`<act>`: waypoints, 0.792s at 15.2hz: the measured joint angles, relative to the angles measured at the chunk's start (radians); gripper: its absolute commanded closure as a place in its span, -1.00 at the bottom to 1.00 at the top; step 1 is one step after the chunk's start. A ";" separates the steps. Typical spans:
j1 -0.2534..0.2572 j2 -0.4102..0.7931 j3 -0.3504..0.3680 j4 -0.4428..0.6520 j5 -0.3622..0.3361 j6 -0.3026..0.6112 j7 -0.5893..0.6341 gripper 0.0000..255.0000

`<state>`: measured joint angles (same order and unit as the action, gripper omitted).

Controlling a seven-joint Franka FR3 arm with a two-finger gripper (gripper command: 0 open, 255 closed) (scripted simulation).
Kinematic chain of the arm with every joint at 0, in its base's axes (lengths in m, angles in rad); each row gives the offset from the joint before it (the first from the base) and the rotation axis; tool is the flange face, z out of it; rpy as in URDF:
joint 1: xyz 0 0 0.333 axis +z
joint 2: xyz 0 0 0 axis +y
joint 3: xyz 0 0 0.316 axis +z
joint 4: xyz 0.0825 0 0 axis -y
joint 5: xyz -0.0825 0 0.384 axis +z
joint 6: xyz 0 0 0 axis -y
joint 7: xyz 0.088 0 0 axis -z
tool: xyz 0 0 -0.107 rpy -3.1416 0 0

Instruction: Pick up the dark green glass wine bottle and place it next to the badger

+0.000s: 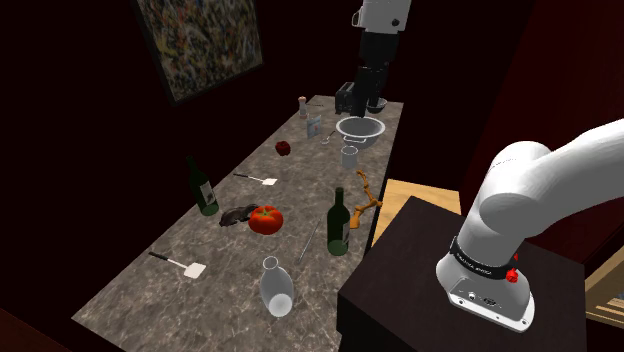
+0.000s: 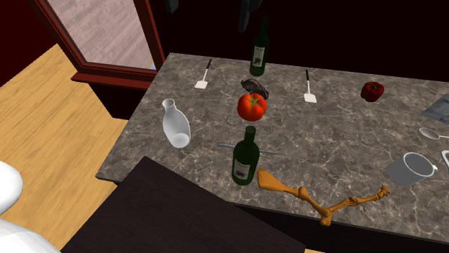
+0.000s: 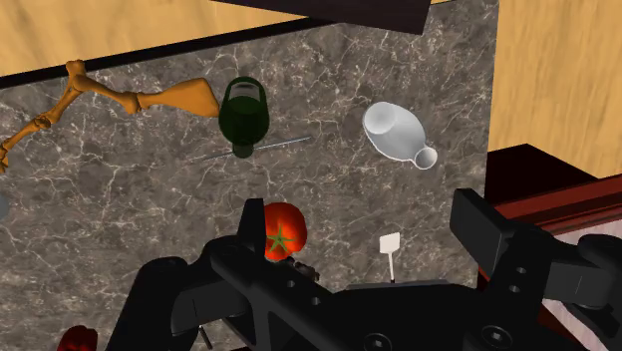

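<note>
Stone, grey and veined, tops the desk (image 1: 225, 300). High above it the black gripper (image 3: 365, 227) hangs with its fingers (image 3: 254, 227) spread wide, clasping nothing. The wine bottle (image 2: 245, 156) (dark green, glossy, pale label) stands upright near the desk's edge by the stand, between a smooth white carafe (image 2: 175, 126) standing on its base and a knobbly orange bone (image 2: 324, 201). A round red tomato (image 2: 252, 106) separates it from the badger (image 2: 254, 88), a small dark grey lump. A second green bottle (image 2: 259, 49) stands beyond.

A home interior is indicated by a marbled stone counter (image 1: 230, 285), a framed painting (image 1: 200, 40) and wooden flooring (image 2: 50, 108).
</note>
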<state>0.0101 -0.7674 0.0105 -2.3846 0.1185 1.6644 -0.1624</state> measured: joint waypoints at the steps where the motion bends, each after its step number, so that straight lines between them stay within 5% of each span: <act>1: 0.000 0.000 0.000 0.000 0.000 0.000 0.000 -1.00; 12: -0.020 0.122 0.006 -0.240 -0.026 0.368 -0.036 -1.00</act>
<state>-0.0104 -0.6454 0.0165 -2.6249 0.0926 2.0326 -0.1983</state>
